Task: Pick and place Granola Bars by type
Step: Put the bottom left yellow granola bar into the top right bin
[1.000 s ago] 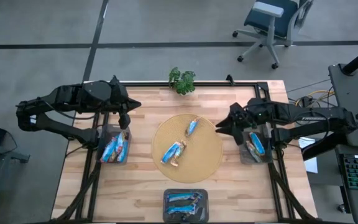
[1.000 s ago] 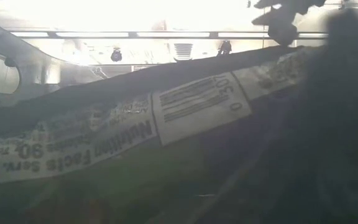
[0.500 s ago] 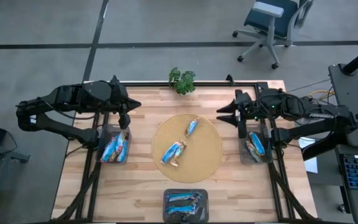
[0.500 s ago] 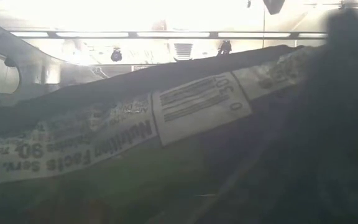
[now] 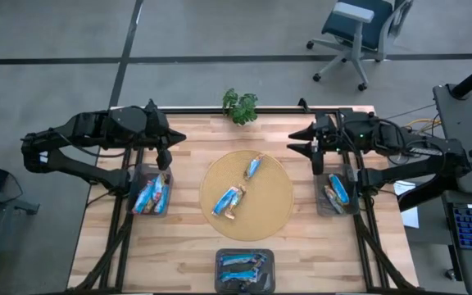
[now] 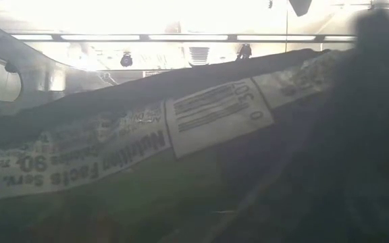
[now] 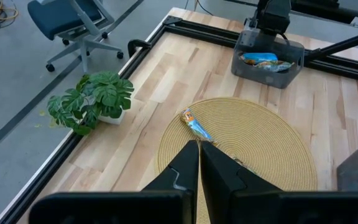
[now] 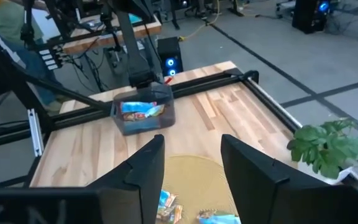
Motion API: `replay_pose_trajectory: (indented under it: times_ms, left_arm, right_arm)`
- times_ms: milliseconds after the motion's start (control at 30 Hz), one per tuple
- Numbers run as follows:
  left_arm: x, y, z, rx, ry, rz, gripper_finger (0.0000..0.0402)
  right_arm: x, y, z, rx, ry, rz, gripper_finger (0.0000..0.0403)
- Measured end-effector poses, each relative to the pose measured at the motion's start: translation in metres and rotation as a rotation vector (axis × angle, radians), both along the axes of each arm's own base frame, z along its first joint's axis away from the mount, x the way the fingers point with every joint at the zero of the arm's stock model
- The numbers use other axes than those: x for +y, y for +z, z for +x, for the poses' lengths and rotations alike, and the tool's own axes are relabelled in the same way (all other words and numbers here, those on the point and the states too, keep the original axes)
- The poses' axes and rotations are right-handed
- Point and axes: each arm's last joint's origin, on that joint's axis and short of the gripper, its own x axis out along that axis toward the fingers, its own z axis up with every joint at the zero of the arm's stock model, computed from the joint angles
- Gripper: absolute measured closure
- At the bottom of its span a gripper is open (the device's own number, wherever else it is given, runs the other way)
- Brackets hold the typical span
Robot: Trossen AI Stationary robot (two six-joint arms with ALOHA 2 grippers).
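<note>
Three granola bars [image 5: 238, 190] lie on the round mat [image 5: 277, 209]. Right gripper [image 5: 295, 150], fingers apart and empty, hovers beside the mat; left gripper [image 5: 166, 162] is closed, opposite side.

Bare table [image 5: 187, 246] around the mat [image 5: 273, 205]; plant [image 5: 240, 106] at edge.

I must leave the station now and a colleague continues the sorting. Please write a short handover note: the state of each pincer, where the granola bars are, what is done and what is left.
Left pincer: shut, empty, above the table's left side near the left small grey rectangular bin.
Right pincer: open, empty, above the table's right side by the right grey bin.
Bars: two groups of blue foil-wrapped granola bars, one and another, lie on the round woven straw mat.
Done: bars already lie in the left, right and front grey bin.
Left: sort the bars on the mat into bins by type.
</note>
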Motion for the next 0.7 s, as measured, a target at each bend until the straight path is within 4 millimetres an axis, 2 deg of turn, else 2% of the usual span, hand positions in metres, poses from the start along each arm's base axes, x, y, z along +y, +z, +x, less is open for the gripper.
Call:
replay_pose_trajectory:
  times_ms: [267,500,600,700]
  left_arm:
    - [0.000,0.002,0.001,-0.020,0.001,-0.001,0.0401]
    - [0.001,0.005,0.012,-0.085,0.005,-0.020,0.0399]
    - [0.001,0.001,0.019,-0.071,-0.004,-0.090,0.0376]
    - [0.001,-0.003,0.027,-0.055,-0.024,-0.137,0.0332]
  right_arm:
    - [0.000,-0.006,0.001,0.020,-0.003,0.015,0.0254]
    - [0.000,-0.009,0.001,0.025,-0.018,0.061,0.0253]
    - [0.000,-0.012,0.000,0.061,-0.020,0.074,0.0252]
    - [0.000,-0.016,-0.001,0.097,-0.023,0.079,0.0252]
